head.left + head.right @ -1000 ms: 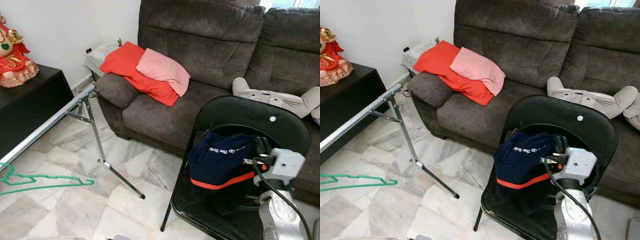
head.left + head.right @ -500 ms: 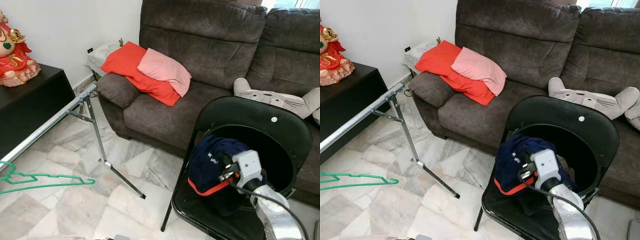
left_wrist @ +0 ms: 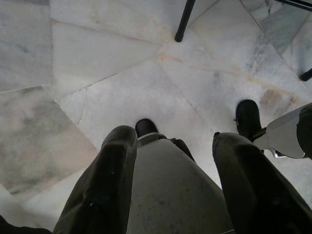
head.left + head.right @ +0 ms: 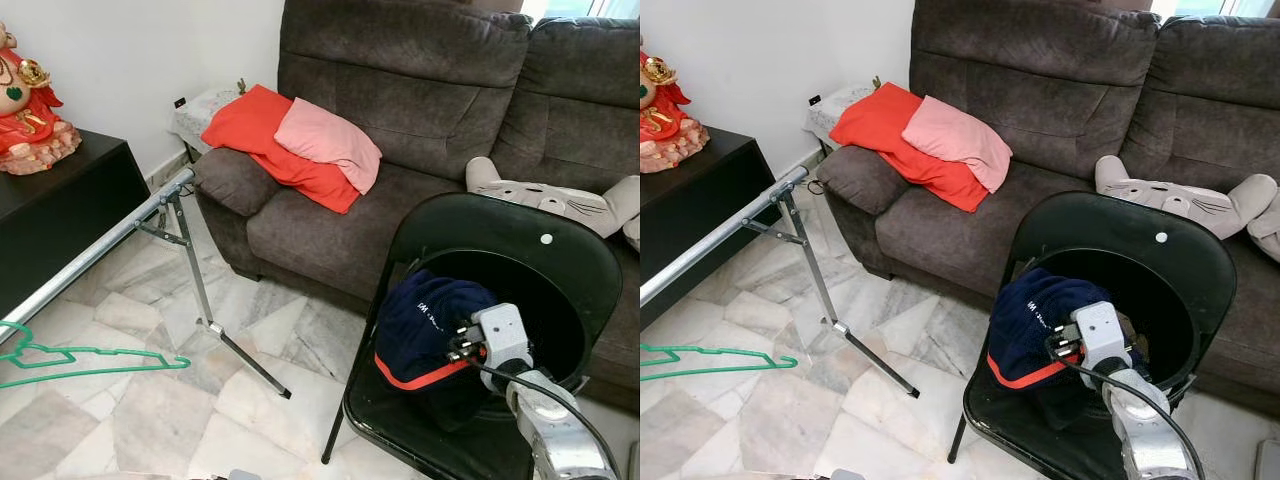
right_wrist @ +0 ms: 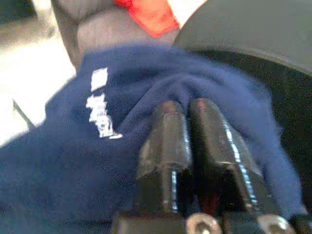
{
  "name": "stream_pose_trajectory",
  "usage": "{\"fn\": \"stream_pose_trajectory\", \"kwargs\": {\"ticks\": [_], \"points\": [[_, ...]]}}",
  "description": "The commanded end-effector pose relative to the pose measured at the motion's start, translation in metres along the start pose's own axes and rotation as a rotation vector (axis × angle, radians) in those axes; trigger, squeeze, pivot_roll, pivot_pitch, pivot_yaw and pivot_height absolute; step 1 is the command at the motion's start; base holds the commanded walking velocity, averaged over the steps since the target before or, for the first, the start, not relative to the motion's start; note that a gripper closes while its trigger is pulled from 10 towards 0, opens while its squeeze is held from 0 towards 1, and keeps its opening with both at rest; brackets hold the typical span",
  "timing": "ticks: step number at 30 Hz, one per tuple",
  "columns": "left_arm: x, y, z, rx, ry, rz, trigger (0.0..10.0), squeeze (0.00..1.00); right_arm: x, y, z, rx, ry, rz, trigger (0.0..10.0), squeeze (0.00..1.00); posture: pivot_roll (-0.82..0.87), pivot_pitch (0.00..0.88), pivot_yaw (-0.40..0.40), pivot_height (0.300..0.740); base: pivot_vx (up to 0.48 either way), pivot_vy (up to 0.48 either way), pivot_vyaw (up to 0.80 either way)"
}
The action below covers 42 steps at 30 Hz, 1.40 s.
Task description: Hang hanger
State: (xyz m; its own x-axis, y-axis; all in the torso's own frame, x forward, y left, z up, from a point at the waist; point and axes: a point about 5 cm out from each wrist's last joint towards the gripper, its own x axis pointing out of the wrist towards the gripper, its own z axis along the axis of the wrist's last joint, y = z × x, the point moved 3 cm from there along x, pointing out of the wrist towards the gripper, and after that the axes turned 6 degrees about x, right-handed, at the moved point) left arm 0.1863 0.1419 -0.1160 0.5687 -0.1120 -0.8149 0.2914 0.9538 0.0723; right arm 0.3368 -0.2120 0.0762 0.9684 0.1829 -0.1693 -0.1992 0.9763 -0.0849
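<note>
A navy garment (image 4: 425,330) with white lettering and a red band lies bunched on the seat of a black folding chair (image 4: 540,250). My right gripper (image 5: 187,105) is shut, its fingertips pinching a fold of that navy cloth; its grey wrist block (image 4: 497,335) sits just right of the bundle. A green hanger (image 4: 90,362) hangs low from a slanted metal rail (image 4: 100,250) at the left. My left gripper (image 3: 175,141) hangs idle, pointing down at the marble floor with its fingers apart.
A dark brown sofa (image 4: 420,110) holds a red and a pink cushion (image 4: 325,140) and a grey plush toy (image 4: 540,195). The rail's stand leg (image 4: 240,350) crosses the floor. A black cabinet (image 4: 50,200) carries a red figurine (image 4: 30,110).
My right wrist swung left over the navy garment and then eased slightly back right. The garment has sunk lower on the chair and is more bunched. The hanger and rail have not moved.
</note>
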Motion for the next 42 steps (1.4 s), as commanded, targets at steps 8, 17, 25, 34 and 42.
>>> {"fn": "stream_pose_trajectory", "kwargs": {"ticks": [8, 17, 25, 34, 42], "points": [[-0.004, -0.008, -0.024, -0.011, 0.085, -0.029, 10.0, 0.00, -0.027, -0.009, 0.022, -0.110, -0.126, -0.078, 10.0, 1.00, -0.02, 0.103, 0.018, 0.740, 0.000, 0.000, 0.00], [-0.004, -0.008, -0.024, -0.006, 0.085, -0.035, 10.0, 0.00, -0.059, -0.027, 0.023, -0.474, -0.059, -0.248, 10.0, 1.00, -0.03, 0.103, 0.018, 0.740, 0.000, 0.000, 0.00], [-0.004, -0.008, -0.024, -0.007, 0.087, -0.043, 10.0, 0.00, -0.063, -0.001, -0.008, -0.596, 0.098, -0.032, 10.0, 0.00, -0.03, 0.099, 0.017, 0.740, 0.000, 0.000, 0.00], [-0.004, -0.009, -0.025, -0.010, 0.091, -0.052, 10.0, 0.00, -0.061, -0.008, -0.016, -0.625, 0.183, -0.051, 10.0, 0.85, -0.02, 0.091, 0.018, 0.740, 0.000, 0.000, 0.00], [-0.005, -0.009, -0.026, -0.004, 0.094, -0.062, 10.0, 0.00, -0.065, -0.011, -0.013, -0.637, 0.191, -0.090, 10.0, 0.00, -0.03, 0.085, 0.019, 0.740, 0.000, 0.000, 0.00]]}}
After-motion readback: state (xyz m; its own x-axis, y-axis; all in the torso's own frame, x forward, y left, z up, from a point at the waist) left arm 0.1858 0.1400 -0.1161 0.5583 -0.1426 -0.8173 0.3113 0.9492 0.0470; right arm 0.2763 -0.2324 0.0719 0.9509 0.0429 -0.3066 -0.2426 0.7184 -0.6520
